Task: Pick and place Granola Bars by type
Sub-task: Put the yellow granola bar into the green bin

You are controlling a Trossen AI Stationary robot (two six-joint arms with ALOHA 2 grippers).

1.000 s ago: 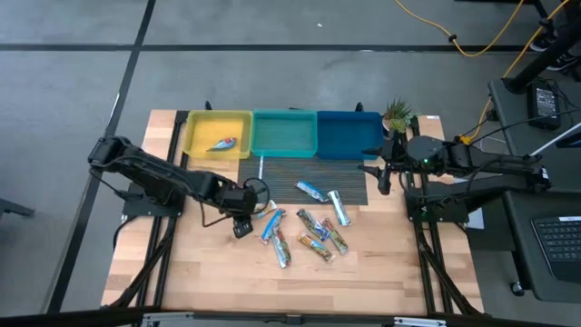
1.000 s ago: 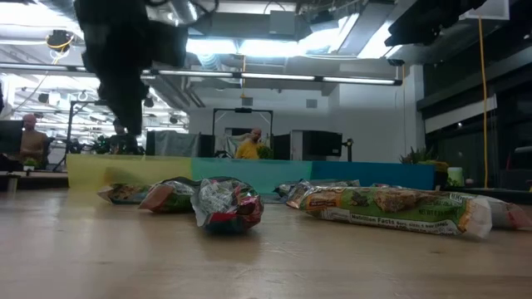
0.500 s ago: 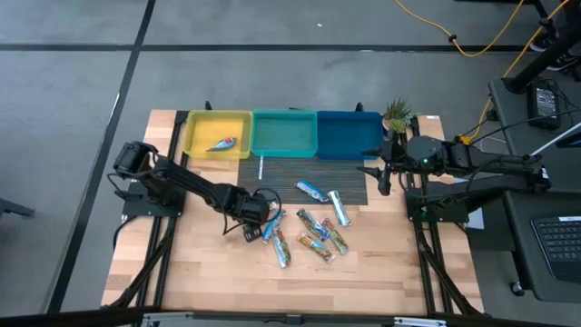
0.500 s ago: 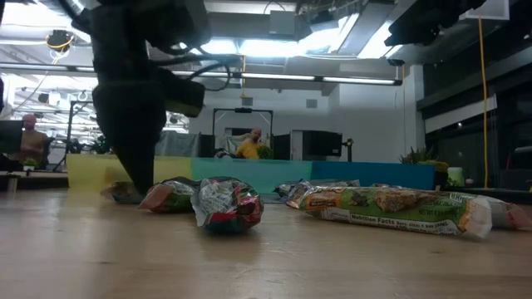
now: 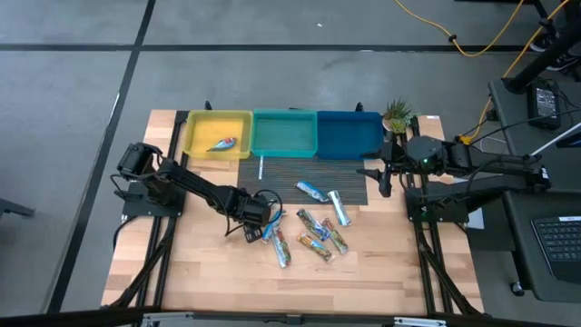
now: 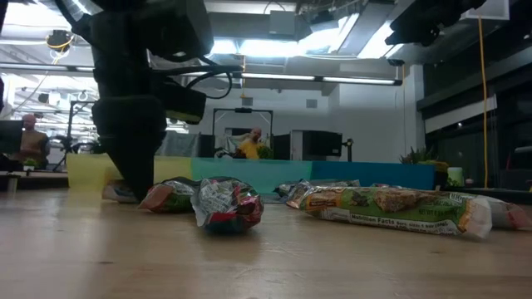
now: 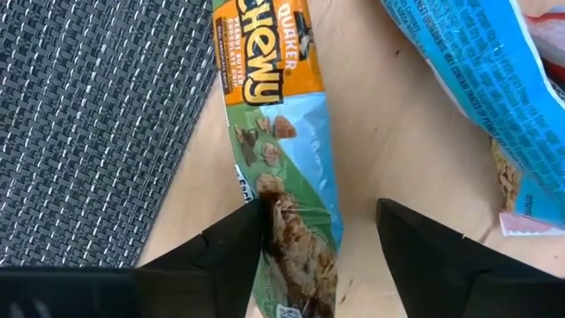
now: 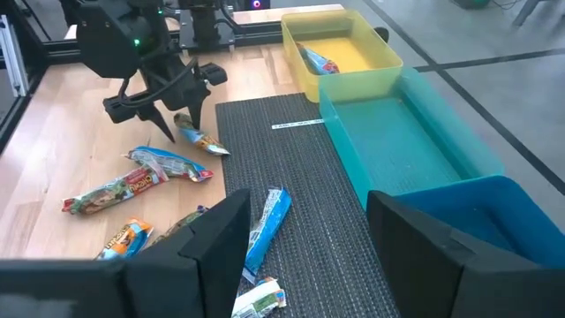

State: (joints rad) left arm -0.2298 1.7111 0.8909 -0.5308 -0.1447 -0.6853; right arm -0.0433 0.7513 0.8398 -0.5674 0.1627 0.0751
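The left gripper (image 7: pixel 320 231) is down over a granola bar (image 7: pixel 281 159) at the left end of the pile in the middle of the high view; its spread fingers (image 7: pixel 237 237) straddle the bar, which runs lengthwise between them; the right gripper (image 8: pixel 305 234) waits open at the right.

The left wrist view cuts off both ends of the granola bar (image 7: pixel 282 168) between the left gripper (image 7: pixel 320 231) fingers. In the low view that arm hides part of the leftmost bar (image 6: pixel 120 193). The print on the bar in the yellow bin (image 5: pixel 218 134) is too small to read.
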